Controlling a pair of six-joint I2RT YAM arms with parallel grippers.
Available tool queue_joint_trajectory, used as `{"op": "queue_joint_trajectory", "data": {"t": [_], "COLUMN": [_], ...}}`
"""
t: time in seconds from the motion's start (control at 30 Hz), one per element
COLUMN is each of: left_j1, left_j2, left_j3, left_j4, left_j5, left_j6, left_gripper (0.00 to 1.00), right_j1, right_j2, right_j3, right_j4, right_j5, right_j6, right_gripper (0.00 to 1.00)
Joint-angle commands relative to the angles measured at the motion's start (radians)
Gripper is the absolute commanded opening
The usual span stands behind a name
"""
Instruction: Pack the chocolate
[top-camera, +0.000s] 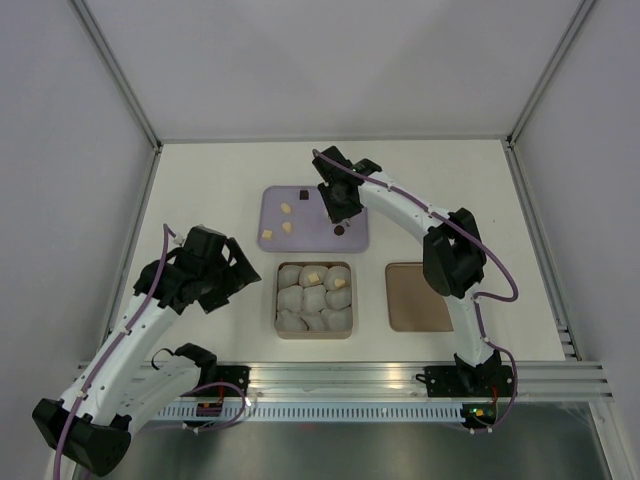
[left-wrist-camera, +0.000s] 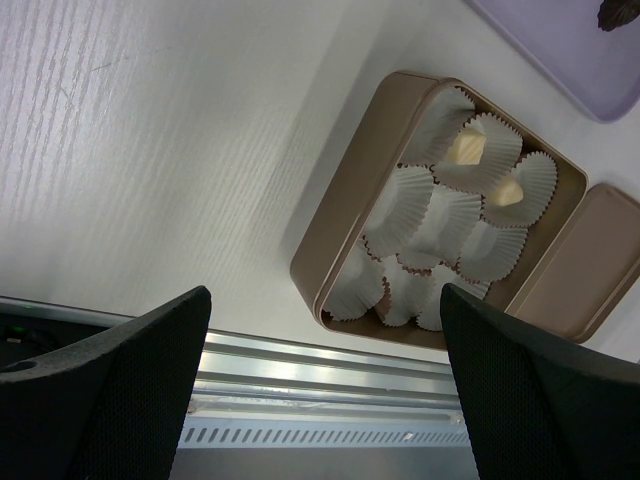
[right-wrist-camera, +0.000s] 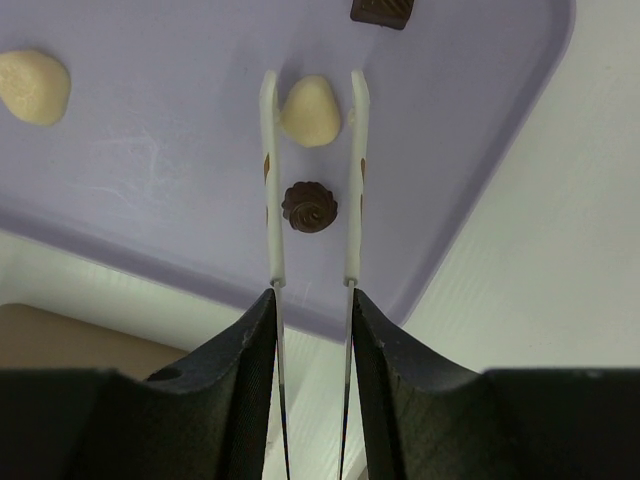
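The right gripper (right-wrist-camera: 312, 85) hangs over the purple tray (right-wrist-camera: 480, 120), which lies mid-table toward the far edge. Its two thin white fingers (right-wrist-camera: 268, 170) stand a narrow gap apart with nothing clamped between them.

In the right wrist view a dark swirl chocolate (right-wrist-camera: 309, 206) shows in that gap, partway down the fingers. A cream chocolate (right-wrist-camera: 308, 110) shows farther out, right between the tips. Both lie on the line the fingers point along, so picking one looks like a matter of reach and drop, not sideways aim. Both pieces are small and roundish, with no long axis to square up to. I cannot tell how high the tips are above the tray, so I cannot tell which of the two they would close on.

More loose pieces sit on the tray. A second dark chocolate (right-wrist-camera: 382, 10) is beyond the tips, and another cream piece (right-wrist-camera: 32, 86) is off to the left.

The tan box (left-wrist-camera: 345, 185) sits near the table's near edge, between the arms, and is filled with white paper cups (left-wrist-camera: 410, 210). Two cups in its far row already hold cream pieces (top-camera: 313, 277). The flat lid (top-camera: 415, 296) lies just right of the box.

The left gripper (top-camera: 240, 272) hovers just left of the box, fingers wide apart and empty. It is well away from the tray, so the right arm is plainly the nearer one.
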Motion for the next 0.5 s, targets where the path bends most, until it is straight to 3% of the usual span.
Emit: {"op": "queue_joint_trajectory", "data": {"t": [0.0, 0.3, 0.47], "left_j1": [0.002, 0.004, 0.004], "left_j2": [-0.009, -0.013, -0.009], "left_j3": [-0.006, -0.007, -0.006], "left_j4": [0.029, 0.028, 0.029], "left_j5": [-0.002, -0.002, -0.005], "left_j6": [-0.002, -0.003, -0.002], "left_gripper": [0.99, 1.00, 1.00], "right_j1": [0.003, 0.003, 0.003], "right_j2": [-0.059, -0.066, -0.068], "right_j3": [-0.009, -0.020, -0.021], "right_j4": [0.015, -0.001, -0.011], "right_j5": [-0.014, -0.028, -0.022], "right_j6": [0.000, 0.022, 0.029], "right_gripper": [0.40, 0.42, 0.35]}}
